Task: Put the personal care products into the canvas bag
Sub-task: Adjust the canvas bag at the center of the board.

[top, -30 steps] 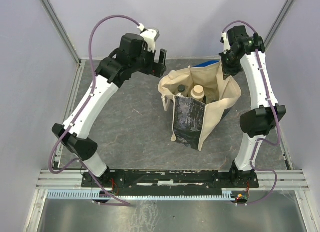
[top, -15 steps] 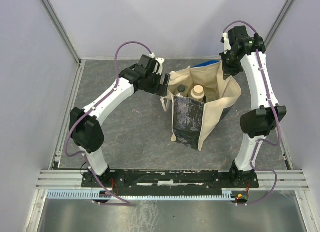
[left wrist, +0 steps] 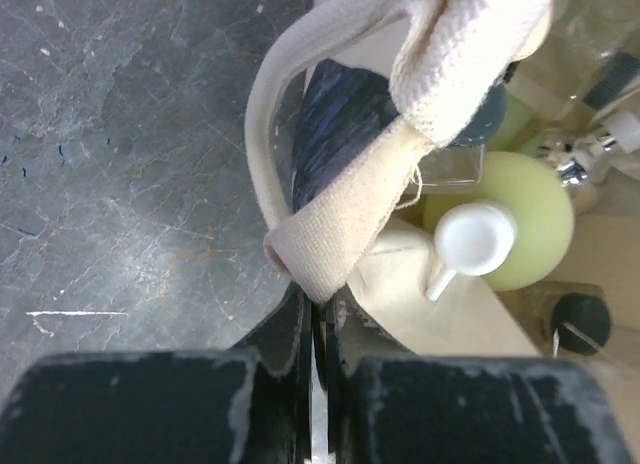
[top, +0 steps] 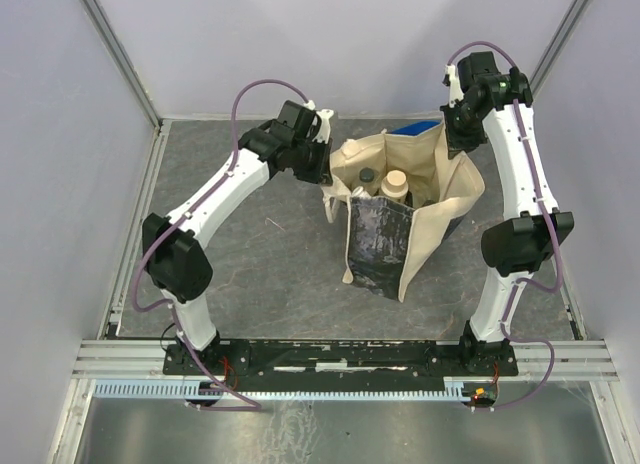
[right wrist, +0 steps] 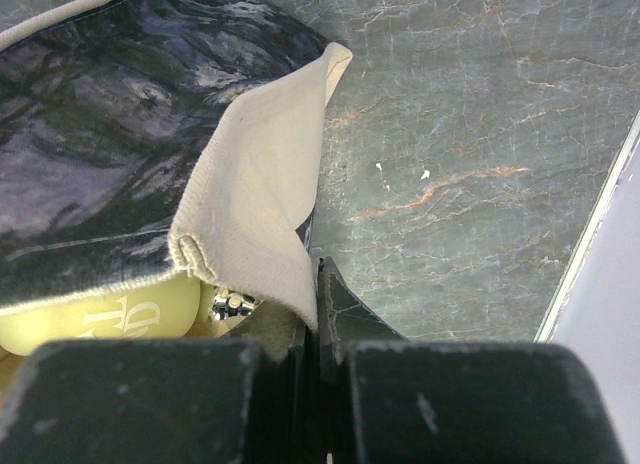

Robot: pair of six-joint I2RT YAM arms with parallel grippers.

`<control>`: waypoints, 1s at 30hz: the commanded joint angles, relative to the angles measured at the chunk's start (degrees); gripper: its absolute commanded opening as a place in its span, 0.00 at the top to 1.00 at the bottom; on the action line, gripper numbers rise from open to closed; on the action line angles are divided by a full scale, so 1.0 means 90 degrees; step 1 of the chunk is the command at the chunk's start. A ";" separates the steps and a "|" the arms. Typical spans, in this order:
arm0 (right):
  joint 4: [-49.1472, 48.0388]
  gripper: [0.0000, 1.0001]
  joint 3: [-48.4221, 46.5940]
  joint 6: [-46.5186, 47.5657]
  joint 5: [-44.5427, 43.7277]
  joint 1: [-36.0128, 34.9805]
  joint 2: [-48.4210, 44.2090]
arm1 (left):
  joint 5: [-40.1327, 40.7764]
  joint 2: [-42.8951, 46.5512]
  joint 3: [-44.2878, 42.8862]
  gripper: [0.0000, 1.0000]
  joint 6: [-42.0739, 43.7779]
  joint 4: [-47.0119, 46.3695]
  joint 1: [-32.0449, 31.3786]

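My left gripper [left wrist: 312, 302] is pressed together on the canvas bag's [top: 440, 199] left rim, and my right gripper [right wrist: 318, 284] pinches its right rim. The personal care products [left wrist: 505, 219] sit inside the bag. Best to move both pinches evenly and gently so it doesn't tip and spill.

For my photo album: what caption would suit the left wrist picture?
Left gripper pinches the canvas bag by its rim; a yellow-green bottle sits inside.

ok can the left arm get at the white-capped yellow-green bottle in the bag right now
Probably not. The left end effector is shut on the rim of the canvas bag. The yellow-green bottle sits close by inside, but reaching it means letting go first.
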State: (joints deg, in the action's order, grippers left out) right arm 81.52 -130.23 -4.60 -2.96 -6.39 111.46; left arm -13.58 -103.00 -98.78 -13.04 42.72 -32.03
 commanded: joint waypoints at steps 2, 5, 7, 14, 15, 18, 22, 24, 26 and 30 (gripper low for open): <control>-0.0493 1.00 -0.0417 0.0015 0.0209 0.0077 -0.0175 | -0.0064 0.0111 -0.2333 0.97 -0.0282 0.1173 -0.0043; -0.0435 1.00 -0.0832 -0.0014 0.0341 0.0066 -0.0068 | -0.0191 -0.0057 -0.3380 0.97 -0.0398 0.1559 -0.0053; -0.0472 1.00 -0.1005 -0.0028 0.0432 0.0068 -0.0037 | -0.0398 -0.0137 -0.3775 0.97 -0.0519 0.1610 -0.0066; -0.0729 1.00 -0.1002 -0.0225 0.1089 -0.0107 0.0089 | -0.0657 -0.0313 -0.4361 0.97 -0.0716 0.1371 -0.0194; -0.0786 1.00 -0.0932 -0.0256 0.1161 -0.0147 0.0095 | -0.0694 -0.0327 -0.4345 0.97 -0.0719 0.1309 -0.0193; -0.0958 0.99 -0.0726 -0.0304 0.1407 -0.0264 0.0091 | -0.0768 -0.0413 -0.4299 0.95 -0.0700 0.1279 -0.0199; -0.1072 0.91 -0.0637 -0.0310 0.1637 -0.0333 0.0067 | -0.0745 -0.0325 -0.3959 0.65 -0.0665 0.1169 -0.0199; -0.1074 0.72 -0.0636 -0.0306 0.1687 -0.0330 0.0026 | -0.0663 -0.0183 -0.3764 0.47 -0.0630 0.1037 -0.0192; -0.1058 0.55 -0.0637 -0.0261 0.1582 -0.0333 -0.0052 | -0.0529 -0.0054 -0.3651 0.31 -0.0589 0.0929 -0.0199; -0.1049 0.19 -0.0531 -0.0160 0.1113 -0.0335 -0.0284 | 0.0045 0.0158 -0.3555 0.09 -0.0409 0.0837 -0.0192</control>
State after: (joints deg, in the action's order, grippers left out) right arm 75.16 -134.87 -6.87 9.87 -9.37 113.38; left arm -16.49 -106.28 -131.07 -17.37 55.48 -33.63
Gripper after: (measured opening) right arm 0.681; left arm 0.861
